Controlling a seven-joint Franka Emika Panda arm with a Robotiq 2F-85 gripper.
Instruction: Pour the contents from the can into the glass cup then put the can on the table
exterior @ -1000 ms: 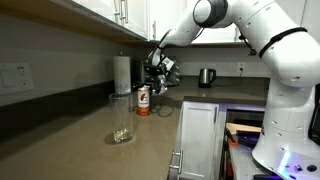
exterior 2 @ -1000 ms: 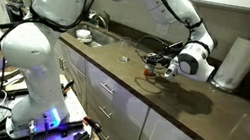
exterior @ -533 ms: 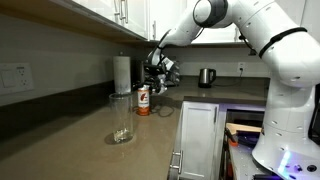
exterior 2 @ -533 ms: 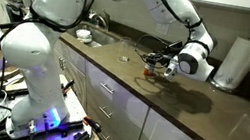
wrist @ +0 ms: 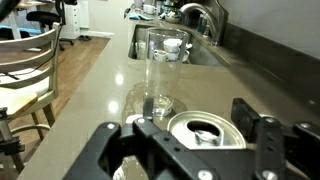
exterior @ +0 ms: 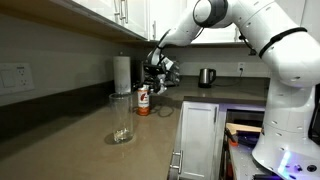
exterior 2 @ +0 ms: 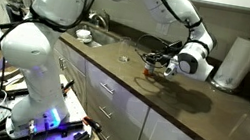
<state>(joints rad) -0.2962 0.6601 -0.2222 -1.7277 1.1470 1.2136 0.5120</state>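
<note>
Wrist view: hand (wrist: 200,130) straddles small white-and-orange drink can (wrist: 206,136), grip uncertain; off-centre squeeze could topple it against tall clear glass cup (wrist: 160,65) ahead.

no legible text, red mark on the can (exterior: 143,99) too small to read

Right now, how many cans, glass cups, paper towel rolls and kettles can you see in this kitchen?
can: 1
glass cup: 1
paper towel roll: 1
kettle: 1
Total: 4
</note>
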